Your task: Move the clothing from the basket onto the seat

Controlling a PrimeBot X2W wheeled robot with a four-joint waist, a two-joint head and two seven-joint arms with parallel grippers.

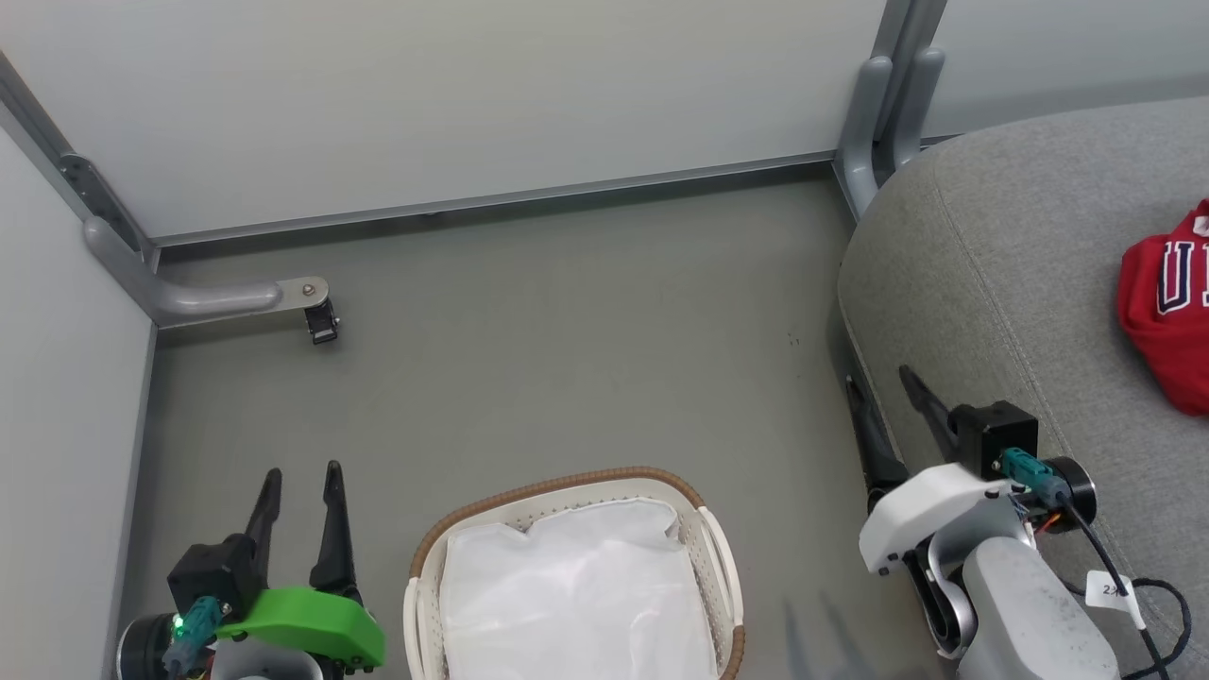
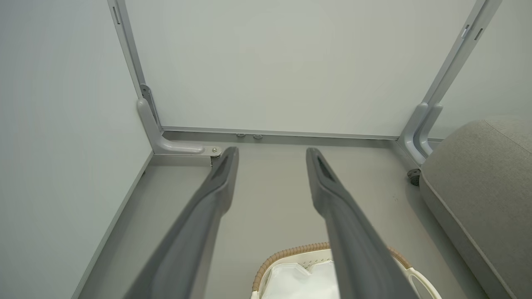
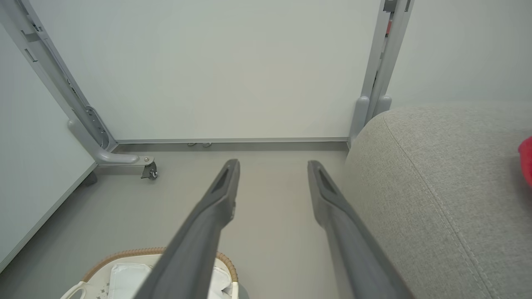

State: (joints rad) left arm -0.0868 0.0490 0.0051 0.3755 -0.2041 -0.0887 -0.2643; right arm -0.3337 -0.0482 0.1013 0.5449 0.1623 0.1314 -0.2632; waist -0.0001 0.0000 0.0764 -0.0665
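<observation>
In the head view the clothing (image 1: 1166, 312) lies on the seat (image 1: 992, 264) at 3 o'clock, a bright red heap with dark-and-white lettering, cut off by the picture's right edge. The grey seat fills the right side from 1 to 5 o'clock. The basket (image 1: 557, 484) stands on the floor (image 1: 567, 331) at 6 o'clock, well apart from the clothing, with a crumpled white liner (image 1: 576, 595) spread inside it.

The left gripper (image 1: 302, 469) sits at 7 o'clock, just beside the basket's rim, its two dark fingers released and spread over bare floor. The right gripper (image 1: 878, 378) is at 4 o'clock, likewise spread and grasping nothing, its fingers lying along the seat's rounded front edge (whether they touch the fabric I cannot tell).

Pale wall panels (image 1: 472, 94) close the space from 9 to 1 o'clock. A grey frame foot (image 1: 222, 297) with a small black caster (image 1: 321, 324) juts onto the floor at 9 o'clock, and a grey upright post (image 1: 883, 113) stands at 1 o'clock, tight against the seat's far corner. A black cable (image 1: 1157, 604) with a white tag trails from the right wrist at 5 o'clock.
</observation>
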